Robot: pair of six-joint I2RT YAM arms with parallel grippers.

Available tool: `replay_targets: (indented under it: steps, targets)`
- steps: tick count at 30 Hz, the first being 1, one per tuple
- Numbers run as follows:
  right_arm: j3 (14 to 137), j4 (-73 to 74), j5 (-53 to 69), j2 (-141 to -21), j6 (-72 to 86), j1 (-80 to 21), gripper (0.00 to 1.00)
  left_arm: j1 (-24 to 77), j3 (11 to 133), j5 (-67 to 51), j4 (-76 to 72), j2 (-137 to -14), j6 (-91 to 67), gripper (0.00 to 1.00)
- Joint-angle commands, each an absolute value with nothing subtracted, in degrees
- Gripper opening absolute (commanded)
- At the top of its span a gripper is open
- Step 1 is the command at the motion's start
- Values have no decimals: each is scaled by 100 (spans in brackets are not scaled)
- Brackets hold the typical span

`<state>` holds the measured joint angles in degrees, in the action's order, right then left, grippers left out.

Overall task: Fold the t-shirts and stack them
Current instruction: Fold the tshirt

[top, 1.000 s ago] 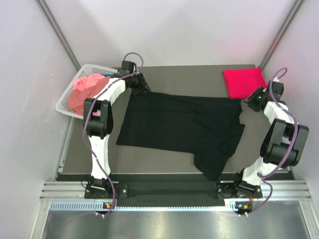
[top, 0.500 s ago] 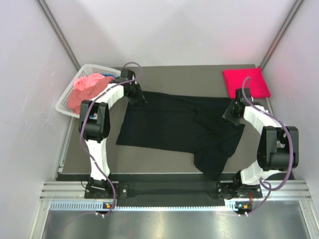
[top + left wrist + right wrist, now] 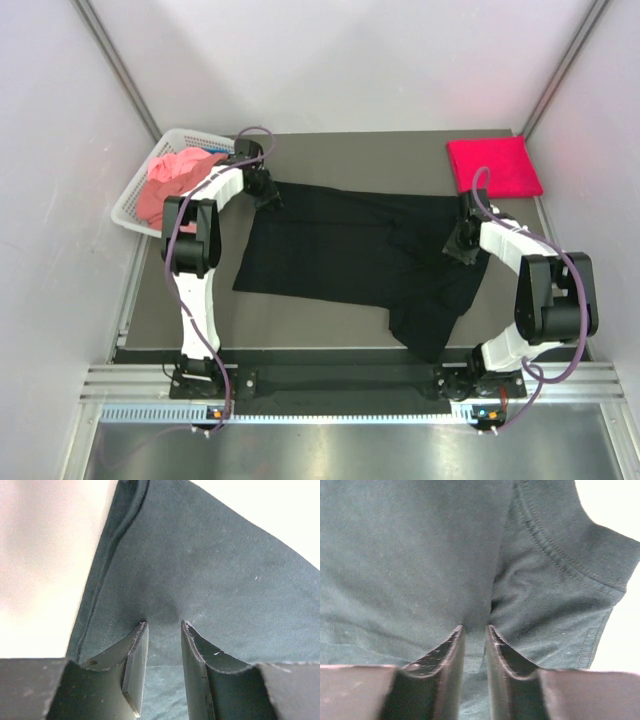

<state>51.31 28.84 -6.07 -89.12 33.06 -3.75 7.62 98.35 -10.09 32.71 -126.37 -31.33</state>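
A black t-shirt [image 3: 350, 250] lies spread across the dark table, its lower right part rumpled and folded over. My left gripper [image 3: 268, 195] is at its far left corner. In the left wrist view the gripper [image 3: 164, 625] has its jaws a little apart, tips pressed on the black cloth [image 3: 210, 570] near the hem. My right gripper [image 3: 455, 245] is at the shirt's right side by a sleeve. In the right wrist view it [image 3: 475, 627] has its jaws close together with a fold of black cloth [image 3: 420, 555] between them. A folded crimson t-shirt [image 3: 492, 167] lies at the far right.
A white lattice basket [image 3: 130, 205] stands at the far left and holds a crumpled salmon pink t-shirt [image 3: 175, 180]. Grey walls close in both sides and the back. The table's near edge [image 3: 330, 350] runs just beyond the shirt's hanging lower corner.
My right gripper has swung from beside the crimson t-shirt leftward and down onto the black shirt's right side. My left gripper has shifted slightly at the far left corner.
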Motion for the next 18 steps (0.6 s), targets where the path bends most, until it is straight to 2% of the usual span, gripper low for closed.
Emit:
replay_targets:
  steps: [1, 2, 3, 9, 11, 13, 14, 17, 18]
  targets:
    - [5194, 2874, -1115, -8877, 3287, -448, 17, 686, 10046, -738, 3428, -12867, -3032, 38]
    - [5186, 2918, -1203, -8868, 3287, -440, 5, 668, 10063, -712, 3419, -12893, -3015, 38]
    - [5186, 2935, -1265, -8877, 3270, -439, 0, 659, 10081, -695, 3428, -12920, -3006, 38]
    - [5212, 3190, -1757, -8596, 3138, -439, 0, 615, 10221, -589, 3524, -12990, -2918, 38]
    - [5317, 3130, -1540, -8421, 2807, -466, 0, 615, 10231, -659, 3533, -12982, -2900, 38]
    - [5414, 2744, -788, -8324, 2367, -693, 6, 615, 10213, -808, 3533, -12920, -2900, 38]
    - [5518, 2620, -643, -8236, 1868, -1034, 16, 607, 10213, -869, 3533, -12859, -2909, 38]
    - [5843, 2164, -47, -8322, 1153, -1528, 31, 606, 10195, -1142, 3481, -12736, -2953, 38]
    - [5932, 2058, 121, -8410, 1056, -1790, 33, 615, 10187, -1195, 3411, -12657, -2953, 38]
